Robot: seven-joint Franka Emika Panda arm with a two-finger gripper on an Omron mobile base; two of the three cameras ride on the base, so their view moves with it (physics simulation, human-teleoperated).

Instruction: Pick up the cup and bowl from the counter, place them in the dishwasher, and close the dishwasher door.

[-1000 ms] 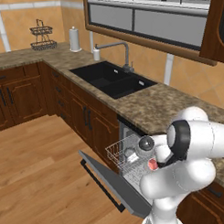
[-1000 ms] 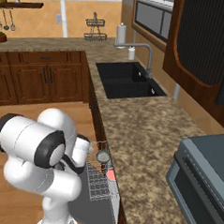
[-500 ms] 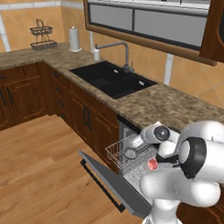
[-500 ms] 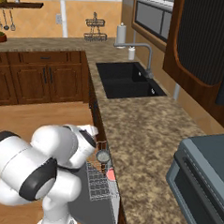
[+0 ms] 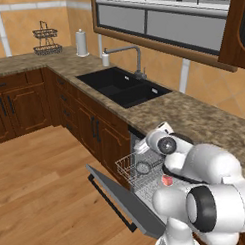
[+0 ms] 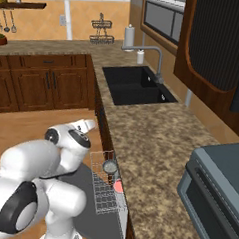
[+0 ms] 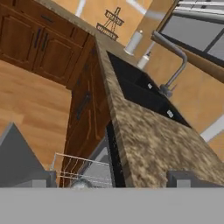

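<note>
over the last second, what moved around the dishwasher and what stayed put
Only the arm moved: it swung round above the open dishwasher door, and its hand end now sits higher, at the counter edge over the rack. The tool is open and empty. The bowl and cup stayed in the rack, nothing was picked up or let go, and the door stayed down.

bowl [image 6: 110, 166] and cup [image 6: 118, 186] in dishwasher [image 6: 107, 192] rack; door [image 6: 88, 210] down

Home kitchen, long brown speckled granite-look counter [image 5: 194, 114], black inset sink [image 5: 124, 88] with grey tap [image 5: 127, 55], dark wooden cabinets [image 5: 21, 105], open built-in dishwasher [image 5: 141, 176]
</note>
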